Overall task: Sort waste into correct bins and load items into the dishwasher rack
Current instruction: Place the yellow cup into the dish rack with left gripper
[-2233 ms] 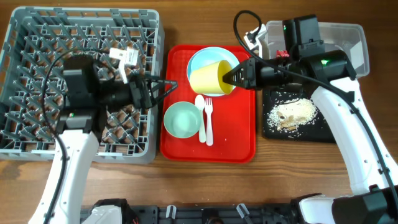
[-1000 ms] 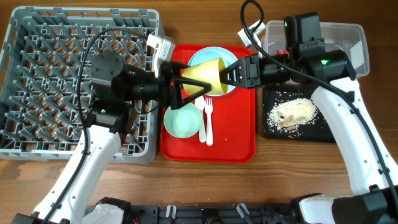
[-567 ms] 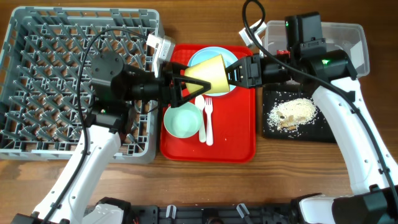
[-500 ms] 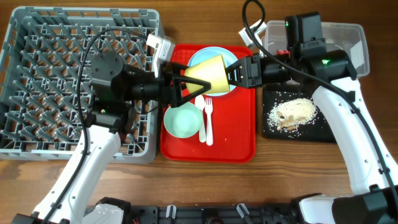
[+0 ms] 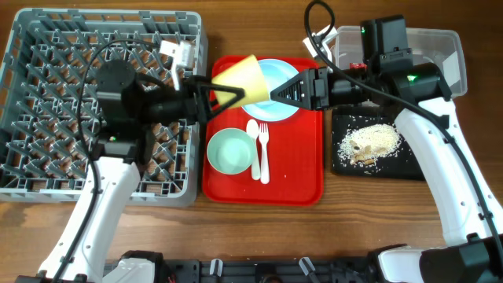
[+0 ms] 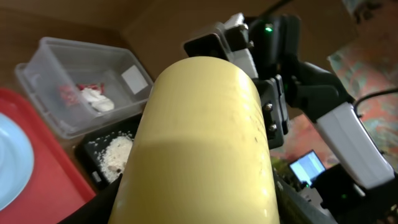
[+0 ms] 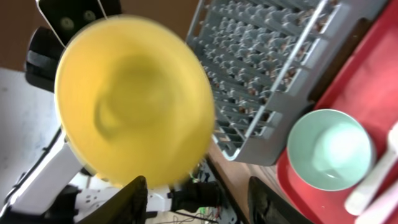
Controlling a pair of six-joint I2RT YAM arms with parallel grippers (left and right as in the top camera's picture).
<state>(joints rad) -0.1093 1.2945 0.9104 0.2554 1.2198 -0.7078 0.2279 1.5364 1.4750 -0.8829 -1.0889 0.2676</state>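
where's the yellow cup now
Overhead view: the yellow cup is held in the left gripper above the top-left corner of the red tray, between the dishwasher rack and the blue plate.

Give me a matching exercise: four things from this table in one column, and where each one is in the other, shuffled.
Things:
1. yellow cup
2. green bowl
3. rice scraps
4. snack wrapper

Places:
A. in the clear tub
B. held by the left gripper
C. on the red tray
D. in the black tray

Pairs: 1-B, 2-C, 3-D, 4-A
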